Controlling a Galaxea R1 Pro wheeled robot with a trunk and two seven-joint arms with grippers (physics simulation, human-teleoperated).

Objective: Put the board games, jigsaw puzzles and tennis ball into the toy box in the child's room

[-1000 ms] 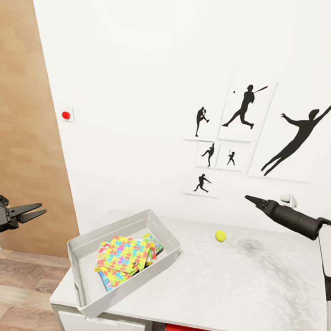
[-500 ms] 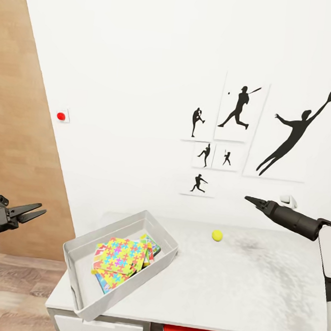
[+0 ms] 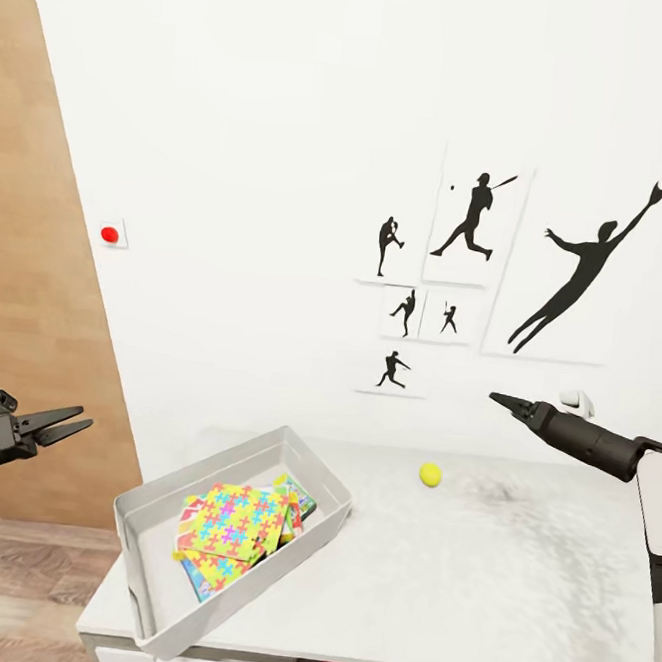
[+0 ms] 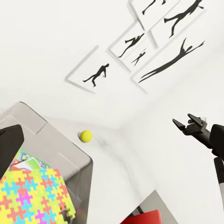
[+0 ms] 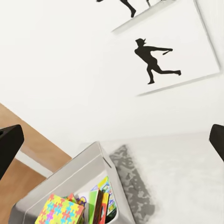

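Tennis ball (image 3: 430, 474) lies alone on the surface (image 3: 509, 588), well apart from the toy box (image 3: 144, 515) holding jigsaw puzzles (image 3: 232, 519); left claw (image 3: 70, 425) apart, right claw (image 3: 498, 397) apart, both airborne; no legible lettering.

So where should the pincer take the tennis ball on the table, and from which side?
Probably from above, closing across the widest middle of the tennis ball. It is round and lies alone on the table, free on all sides, so a sideways push could roll it. The right pincer hangs nearest, higher up, its fingers apart; it is already open.
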